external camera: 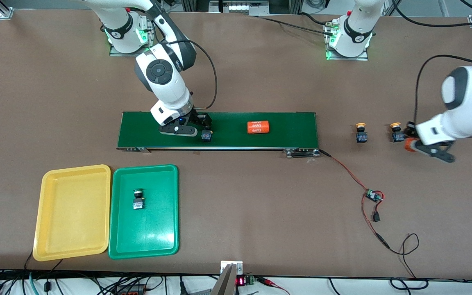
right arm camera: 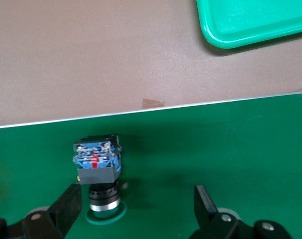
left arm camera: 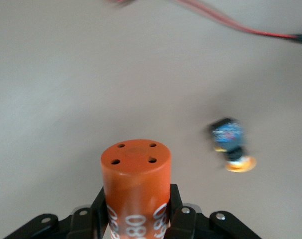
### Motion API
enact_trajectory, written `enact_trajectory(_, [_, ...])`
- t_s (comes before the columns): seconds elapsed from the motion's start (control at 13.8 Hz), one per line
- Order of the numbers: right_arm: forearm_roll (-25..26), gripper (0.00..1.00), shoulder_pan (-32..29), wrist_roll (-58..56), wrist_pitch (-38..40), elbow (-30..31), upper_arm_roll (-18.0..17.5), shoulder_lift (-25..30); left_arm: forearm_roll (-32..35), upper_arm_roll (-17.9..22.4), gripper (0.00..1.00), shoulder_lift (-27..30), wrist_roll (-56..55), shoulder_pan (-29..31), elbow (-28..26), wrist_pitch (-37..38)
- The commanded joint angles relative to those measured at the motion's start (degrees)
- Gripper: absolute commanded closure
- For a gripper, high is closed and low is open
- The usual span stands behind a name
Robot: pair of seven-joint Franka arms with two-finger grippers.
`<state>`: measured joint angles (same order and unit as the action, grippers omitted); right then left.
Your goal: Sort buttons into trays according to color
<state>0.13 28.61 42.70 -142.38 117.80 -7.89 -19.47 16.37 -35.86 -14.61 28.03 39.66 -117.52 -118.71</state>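
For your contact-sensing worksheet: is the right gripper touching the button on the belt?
Apart. The right wrist view shows the right gripper open, with green belt visible between each finger and the button.

White rounded arm shells with dark grey joint caps — black hands [external camera: 187, 130], black cables.

My brown surface [external camera: 260, 213] carries a dark-green conveyor belt [external camera: 293, 127] across its middle. Nearer the front camera, toward my right arm's end, a yellow tray [external camera: 47, 213] and a green tray [external camera: 162, 229] lie side by side. Two yellow-capped buttons [external camera: 361, 133] [external camera: 396, 132] stand toward my left arm's end, with a red-and-black wire [external camera: 344, 168] and small circuit board [external camera: 374, 196] nearby.
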Motion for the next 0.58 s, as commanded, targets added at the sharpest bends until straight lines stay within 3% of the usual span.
enact_trajectory(0.0, [1.0,0.0,1.62,1.77,-2.55,0.15,0.24,-1.88,-0.46,-4.02,1.0,0.64,12.01,-0.89,-1.92,0.93])
enact_trajectory(0.22, [4.94,0.02,2.41,4.93,-3.78,0.06,0.33,-3.9,-0.46,-10.09,1.0,1.17,23.45,-4.22,-3.24,0.93])
enact_trajectory(0.43, [9.96,0.4,1.98,5.73,-4.13,0.06,0.42,-5.05,-0.37,-10.63,1.0,1.69,25.5,-13.52,-3.6,0.23])
enact_trajectory(0.51, [10.15,0.6,1.8,5.64,-4.13,-0.03,0.42,-5.05,-0.29,-10.63,1.0,1.69,25.59,-16.51,-3.68,-0.99])
